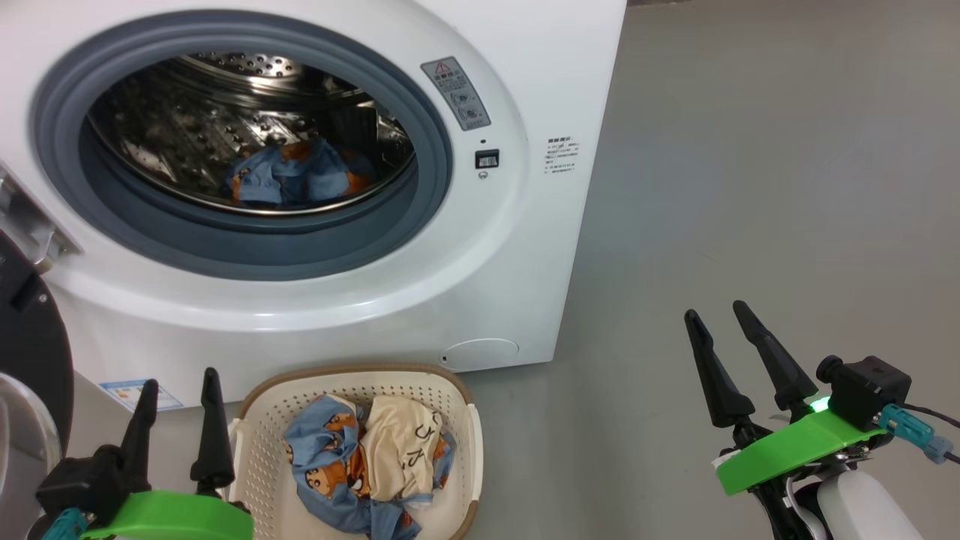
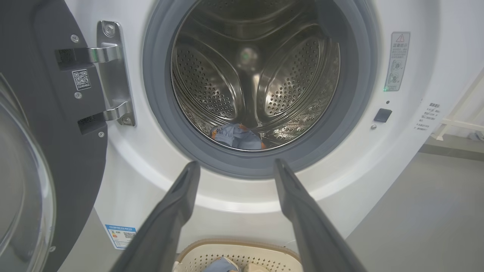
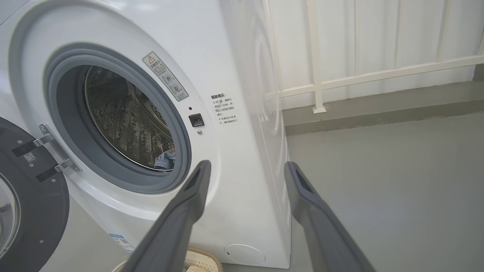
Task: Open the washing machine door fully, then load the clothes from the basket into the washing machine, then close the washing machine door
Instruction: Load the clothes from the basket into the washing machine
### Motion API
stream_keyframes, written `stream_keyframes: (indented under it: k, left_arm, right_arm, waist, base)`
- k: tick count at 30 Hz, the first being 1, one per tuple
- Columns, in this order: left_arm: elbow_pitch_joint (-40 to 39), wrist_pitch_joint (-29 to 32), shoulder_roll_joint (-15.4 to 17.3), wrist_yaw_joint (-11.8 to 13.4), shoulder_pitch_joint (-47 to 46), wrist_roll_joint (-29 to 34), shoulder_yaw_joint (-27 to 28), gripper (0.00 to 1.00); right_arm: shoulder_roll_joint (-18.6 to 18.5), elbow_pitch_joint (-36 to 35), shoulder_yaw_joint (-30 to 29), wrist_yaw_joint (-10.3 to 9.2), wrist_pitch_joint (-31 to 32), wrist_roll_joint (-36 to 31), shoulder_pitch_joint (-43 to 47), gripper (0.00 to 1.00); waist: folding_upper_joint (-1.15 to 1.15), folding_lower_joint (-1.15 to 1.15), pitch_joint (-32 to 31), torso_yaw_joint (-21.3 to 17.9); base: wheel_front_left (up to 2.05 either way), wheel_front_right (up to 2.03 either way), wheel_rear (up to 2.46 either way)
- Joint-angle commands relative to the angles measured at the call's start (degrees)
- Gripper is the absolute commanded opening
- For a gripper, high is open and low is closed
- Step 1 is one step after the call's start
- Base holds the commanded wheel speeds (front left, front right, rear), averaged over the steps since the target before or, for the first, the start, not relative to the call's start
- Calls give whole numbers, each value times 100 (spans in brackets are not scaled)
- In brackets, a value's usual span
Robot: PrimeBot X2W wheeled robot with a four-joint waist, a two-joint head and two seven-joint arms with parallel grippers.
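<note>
White washing machine (image 1: 525, 247) across the upper left of the head view, mouth uncovered, grey rubber ring (image 1: 247, 259) round a perforated steel drum (image 1: 187, 127). Low in that drum, a light-blue bear-print garment (image 1: 300, 176). On the grey floor (image 1: 750, 187) just before the machine, the basket (image 1: 259, 450), with clothes (image 1: 360, 457) bunched inside: blue bear print wrapped round a cream piece with dark lettering. At the left edge, the black rim of the washing machine door (image 1: 30, 337), standing wide open. Left gripper (image 1: 181, 379) at lower left, next to the basket's left side, fingers apart and empty. Right gripper (image 1: 715, 310) at lower right over bare floor, well apart from basket and machine, fingers likewise spread, nothing between them.

Left wrist view: both dark fingers spread, pointing at the lower lip of the ring. Between them, the blue garment at the drum's bottom; below, the basket's brown rim. To the left, the door's dark inner face and glass bowl, on a metal hinge (image 2: 113, 71) bolted to the white front.

Right wrist view: fingers parted, aimed at the machine's right front corner. Door open at lower left, a sliver of blue cloth inside the drum, a corner of the basket at the bottom edge, white railing (image 3: 314, 56) behind.
</note>
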Motion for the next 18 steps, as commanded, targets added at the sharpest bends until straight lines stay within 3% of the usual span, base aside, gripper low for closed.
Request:
stream_keyframes:
  k: [1, 18]
  left_arm:
    - [-143, 3, 113, 19, -153, 15, 179, 100]
    - [184, -19, 243, -156, -579, -12, 137, 100]
  right_arm:
    - [-2, -157, 89, 9, -27, -26, -132, 100]
    - [185, -266, 41, 9, -27, -123, -351, 100]
  waist:
    - [0, 0, 48, -20]
    - [0, 0, 820, -185]
  base:
    - [0, 0, 0]
    - [0, 0, 0]
